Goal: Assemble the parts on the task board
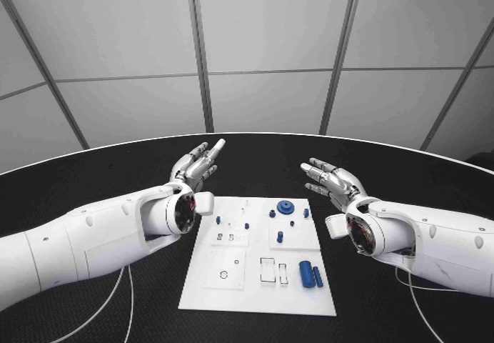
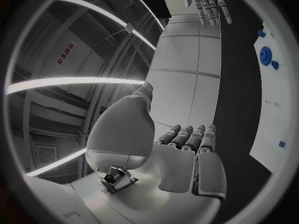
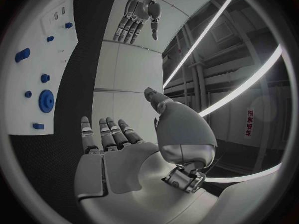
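**Both hands raised at the far end of the board, parts lying nearer**

While both hands are held up beyond the far edge of the task board, nothing on it is touched. The left hand is seen at the board's far left corner and the right hand at its far right corner, each with the fingers spread apart and extended away from the robot, palms turned inward toward one another. Nothing is held in either hand.

The board lies in the middle of the black bench, between the two forearms, its long axis running from near to far. The blue parts are gathered on its right half. A gear-like blue wheel is found near the far edge, with small blue pegs just beside it. A thick blue cylinder and a thinner blue rod lie side by side toward the near right, their long axes also running near to far. Two small blue pieces are seen on the left half.

The parts therefore lie nearer than both hands. The right hand is judged the closer to most of them, the wheel being nearest. For any pick, that hand would have to be drawn back and lowered, with the palm turned down toward the board.
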Available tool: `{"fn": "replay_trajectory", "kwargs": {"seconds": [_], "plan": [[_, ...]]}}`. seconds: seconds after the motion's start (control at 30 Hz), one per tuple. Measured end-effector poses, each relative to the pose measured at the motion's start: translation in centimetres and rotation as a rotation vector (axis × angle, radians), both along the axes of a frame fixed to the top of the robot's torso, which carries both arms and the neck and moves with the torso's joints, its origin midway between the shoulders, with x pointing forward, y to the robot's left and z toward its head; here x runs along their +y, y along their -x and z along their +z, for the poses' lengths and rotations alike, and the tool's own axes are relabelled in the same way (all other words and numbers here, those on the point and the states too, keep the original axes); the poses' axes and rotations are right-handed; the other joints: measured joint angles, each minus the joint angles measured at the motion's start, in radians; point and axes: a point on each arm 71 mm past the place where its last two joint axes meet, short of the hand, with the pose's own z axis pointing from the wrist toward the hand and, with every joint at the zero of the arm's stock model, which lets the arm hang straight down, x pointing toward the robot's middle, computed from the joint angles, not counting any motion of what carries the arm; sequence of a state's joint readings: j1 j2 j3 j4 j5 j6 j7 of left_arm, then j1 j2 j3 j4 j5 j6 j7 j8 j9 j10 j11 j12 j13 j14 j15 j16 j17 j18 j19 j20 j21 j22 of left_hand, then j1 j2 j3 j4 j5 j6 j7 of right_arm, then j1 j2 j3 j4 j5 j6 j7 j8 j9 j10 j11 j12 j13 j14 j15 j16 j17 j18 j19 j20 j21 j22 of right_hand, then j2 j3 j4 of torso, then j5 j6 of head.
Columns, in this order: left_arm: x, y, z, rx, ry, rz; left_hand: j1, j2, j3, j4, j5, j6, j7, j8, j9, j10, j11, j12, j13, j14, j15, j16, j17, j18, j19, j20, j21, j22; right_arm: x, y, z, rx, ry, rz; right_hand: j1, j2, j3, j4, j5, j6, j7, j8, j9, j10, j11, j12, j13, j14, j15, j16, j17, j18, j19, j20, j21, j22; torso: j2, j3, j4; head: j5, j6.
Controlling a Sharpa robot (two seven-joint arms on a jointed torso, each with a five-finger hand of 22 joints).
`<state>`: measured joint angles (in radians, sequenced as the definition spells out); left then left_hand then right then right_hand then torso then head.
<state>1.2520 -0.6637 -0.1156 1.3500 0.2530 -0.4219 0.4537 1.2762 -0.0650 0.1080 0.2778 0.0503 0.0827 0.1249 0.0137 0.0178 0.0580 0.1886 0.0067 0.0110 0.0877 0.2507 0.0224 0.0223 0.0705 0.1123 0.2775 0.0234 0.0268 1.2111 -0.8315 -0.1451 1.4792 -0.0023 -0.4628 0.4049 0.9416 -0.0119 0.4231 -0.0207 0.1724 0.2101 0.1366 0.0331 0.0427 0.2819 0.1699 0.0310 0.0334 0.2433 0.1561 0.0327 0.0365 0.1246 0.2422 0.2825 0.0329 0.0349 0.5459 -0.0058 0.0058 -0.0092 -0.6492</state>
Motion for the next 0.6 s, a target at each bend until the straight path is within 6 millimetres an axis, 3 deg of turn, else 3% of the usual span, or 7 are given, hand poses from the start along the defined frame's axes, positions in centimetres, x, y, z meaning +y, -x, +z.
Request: {"fn": "replay_trajectory", "kwargs": {"seconds": [0.07,0.13,0.27,0.33,0.4,0.5,0.6], "plan": [[-0.1,-0.6,0.7,-0.002,0.022,-0.017,0.037,-0.001,0.003,0.011,0.000,0.004,0.003,0.000,0.001,0.005,0.004,0.000,0.001,0.002,0.009,0.000,0.002,0.015,0.004,0.010,0.000,0.002,-0.1,-0.1,0.2,0.002,0.000,0.013,0.023,0.001,0.009,-0.009,0.000,0.021,0.001,0.006,0.005,0.029,0.007,0.001,0.002,0.032,0.007,0.010,0.005,0.000,0.018,0.001,0.006,0.003,0.000,-0.0001,0.0001,0.000,0.000],[-0.2,-1.1,1.3,-0.005,0.041,-0.032,0.038,-0.001,0.003,0.011,0.000,0.004,0.004,0.000,0.001,0.005,0.004,0.000,0.001,0.002,0.009,0.000,0.002,0.015,0.004,0.010,0.000,0.002,-0.2,-0.2,0.3,0.003,0.000,0.019,0.048,0.001,0.019,-0.020,0.004,0.053,0.003,0.017,0.011,0.067,0.014,0.008,0.005,0.074,0.014,0.020,0.011,0.016,0.040,0.003,0.011,0.005,0.000,-0.0002,0.0001,0.000,0.000],[-0.2,-1.5,1.8,-0.010,0.056,-0.042,0.038,-0.001,0.003,0.011,0.000,0.008,0.001,0.004,0.002,0.012,0.012,0.001,0.002,0.005,0.012,0.004,0.004,0.015,0.004,0.010,0.000,0.002,-0.4,-0.3,0.3,-0.001,0.003,0.015,0.112,-0.001,0.034,-0.057,0.009,0.158,0.011,0.048,0.031,0.201,0.028,0.023,0.013,0.215,0.026,0.056,0.030,0.016,0.115,0.006,0.030,0.012,0.000,0.0000,0.0001,0.000,-0.003],[0.3,-1.6,1.8,-0.010,0.057,-0.037,0.042,0.003,0.003,0.011,0.000,0.018,0.004,0.005,0.004,0.019,0.019,0.005,0.004,0.010,0.016,0.009,0.007,0.015,0.004,0.010,0.004,0.002,-1.9,-0.8,0.6,-0.068,0.056,-0.036,0.142,-0.004,0.043,-0.074,0.015,0.221,0.016,0.066,0.043,0.290,0.035,0.033,0.018,0.299,0.031,0.078,0.041,0.016,0.171,0.007,0.042,0.018,0.000,0.0001,0.0002,0.000,-0.008],[0.3,-1.6,1.8,-0.011,0.061,-0.043,0.052,0.012,0.005,0.011,0.000,0.051,0.005,0.018,0.011,0.038,0.037,0.011,0.007,0.033,0.018,0.021,0.012,0.016,0.004,0.010,0.008,0.004,-2.4,-1.1,1.0,-0.142,0.124,-0.048,0.171,-0.007,0.052,-0.091,0.021,0.293,0.021,0.086,0.056,0.380,0.039,0.042,0.022,0.381,0.034,0.099,0.051,0.016,0.244,0.008,0.058,0.024,0.000,0.0002,-0.0003,-0.001,-0.011],[0.5,-1.5,1.8,-0.012,0.066,-0.049,0.063,0.013,0.010,0.009,0.000,0.092,0.008,0.031,0.021,0.070,0.040,0.012,0.010,0.058,0.019,0.037,0.021,0.015,0.007,0.014,0.012,0.006,-2.6,-1.3,1.3,-0.214,0.223,-0.024,0.204,-0.015,0.069,-0.108,0.027,0.391,0.031,0.114,0.073,0.481,0.036,0.048,0.025,0.474,0.029,0.124,0.062,0.032,0.337,0.007,0.080,0.030,0.000,-0.0001,-0.0008,-0.001,-0.014],[0.8,-1.5,1.9,-0.015,0.071,-0.053,0.096,0.021,0.021,-0.002,0.000,0.198,0.015,0.069,0.045,0.182,0.071,0.039,0.024,0.152,0.023,0.089,0.046,0.015,0.047,0.019,0.035,0.017,-2.6,-1.4,1.5,-0.279,0.325,0.014,0.227,-0.030,0.087,-0.125,0.032,0.484,0.045,0.138,0.087,0.577,0.028,0.050,0.026,0.564,0.018,0.148,0.073,0.031,0.426,0.003,0.100,0.035,0.000,-0.0004,-0.0015,-0.001,-0.015]]}}
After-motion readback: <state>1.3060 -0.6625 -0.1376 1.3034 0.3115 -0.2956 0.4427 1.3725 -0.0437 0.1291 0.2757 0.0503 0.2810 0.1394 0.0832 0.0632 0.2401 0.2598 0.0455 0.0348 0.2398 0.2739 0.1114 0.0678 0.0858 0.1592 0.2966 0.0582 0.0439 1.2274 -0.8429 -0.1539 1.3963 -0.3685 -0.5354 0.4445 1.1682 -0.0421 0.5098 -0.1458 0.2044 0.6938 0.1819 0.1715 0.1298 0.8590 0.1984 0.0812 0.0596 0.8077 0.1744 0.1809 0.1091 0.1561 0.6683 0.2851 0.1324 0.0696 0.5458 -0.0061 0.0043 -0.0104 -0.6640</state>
